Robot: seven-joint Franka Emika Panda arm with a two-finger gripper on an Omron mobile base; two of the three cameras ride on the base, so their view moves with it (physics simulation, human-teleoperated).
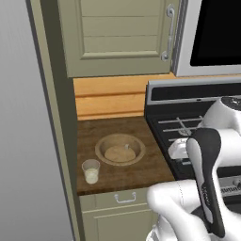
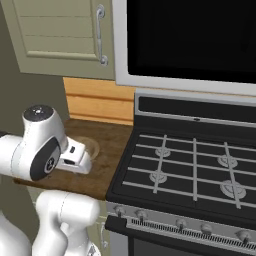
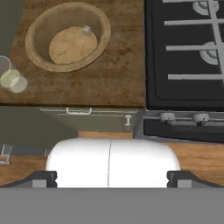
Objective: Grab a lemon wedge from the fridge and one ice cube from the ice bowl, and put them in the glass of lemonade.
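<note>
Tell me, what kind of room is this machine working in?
A kitchen, rendered: a black gas stove with grates, beige panelled cabinets, and a dark wooden counter holding a shallow tan wooden bowl.

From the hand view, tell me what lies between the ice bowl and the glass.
Nothing visible. The ice bowl and the glass stand apart on the wooden counter, with bare wood between them. A small pale cube lies inside the bowl. The stove is on the bowl's other side.

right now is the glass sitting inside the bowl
No, the glass stands on the wooden counter just outside the bowl, near its front-left rim.
</note>
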